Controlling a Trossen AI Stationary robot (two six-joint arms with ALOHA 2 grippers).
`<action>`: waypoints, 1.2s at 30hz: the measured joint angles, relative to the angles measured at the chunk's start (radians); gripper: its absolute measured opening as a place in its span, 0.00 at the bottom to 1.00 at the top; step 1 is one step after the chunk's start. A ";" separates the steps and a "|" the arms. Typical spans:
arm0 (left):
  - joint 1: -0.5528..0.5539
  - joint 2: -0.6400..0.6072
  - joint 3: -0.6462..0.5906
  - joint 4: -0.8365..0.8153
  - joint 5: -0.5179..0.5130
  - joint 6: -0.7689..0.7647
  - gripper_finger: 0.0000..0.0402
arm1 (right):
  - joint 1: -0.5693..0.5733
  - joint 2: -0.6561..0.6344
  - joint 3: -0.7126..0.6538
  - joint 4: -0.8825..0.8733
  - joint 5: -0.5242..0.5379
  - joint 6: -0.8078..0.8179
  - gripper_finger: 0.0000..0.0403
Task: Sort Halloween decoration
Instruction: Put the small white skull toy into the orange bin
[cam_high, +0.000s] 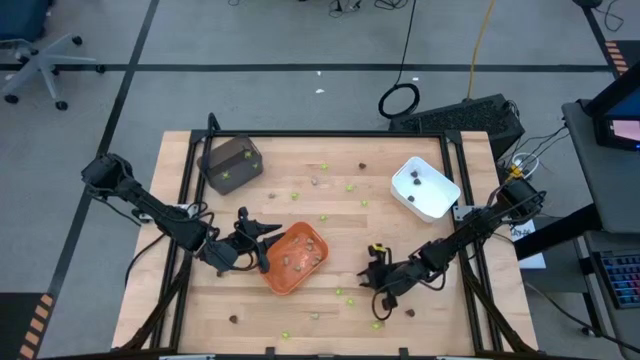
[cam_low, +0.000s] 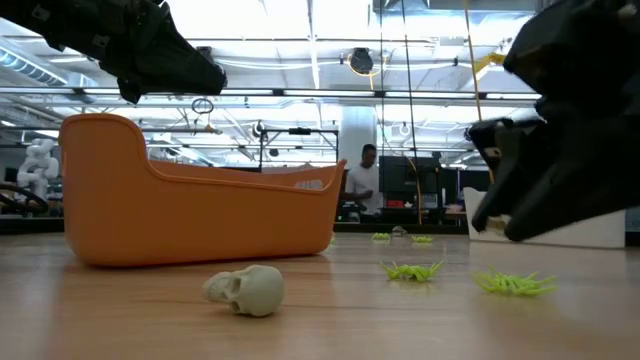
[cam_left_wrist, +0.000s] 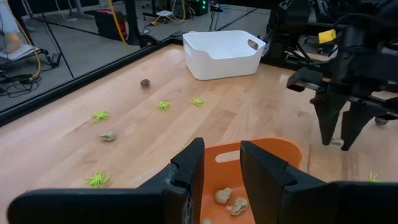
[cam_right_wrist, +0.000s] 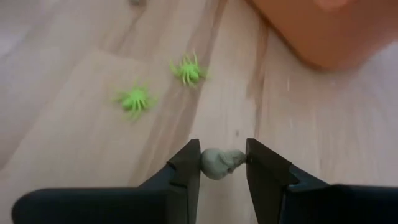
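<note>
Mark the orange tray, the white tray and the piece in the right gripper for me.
orange tray (cam_high: 283, 274): high view, on its near rim.
white tray (cam_left_wrist: 219, 62): left wrist view, on its front wall.
tan-grey piece (cam_right_wrist: 221, 164): right wrist view, its middle, clamped in the right gripper (cam_right_wrist: 222, 167).

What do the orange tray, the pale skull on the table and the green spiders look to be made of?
Orange tray: probably moulded plastic, smooth and matte, with rounded edges and uniform colour. Skull: likely hard plastic or resin, tan-grey and matte, with moulded eye sockets. Green spiders: seemingly soft plastic or rubber, lime with thin legs; the exact material is uncertain.
</note>
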 joint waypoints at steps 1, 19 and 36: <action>0.000 0.000 0.000 0.000 0.000 0.000 0.25 | 0.000 0.000 0.000 0.014 0.015 -0.021 0.21; 0.000 0.000 0.000 0.000 0.001 0.000 0.25 | 0.000 -0.002 0.002 0.235 0.153 -0.749 0.21; 0.000 0.000 0.000 0.003 0.001 0.000 0.25 | 0.000 -0.002 0.002 0.237 0.154 -1.055 0.21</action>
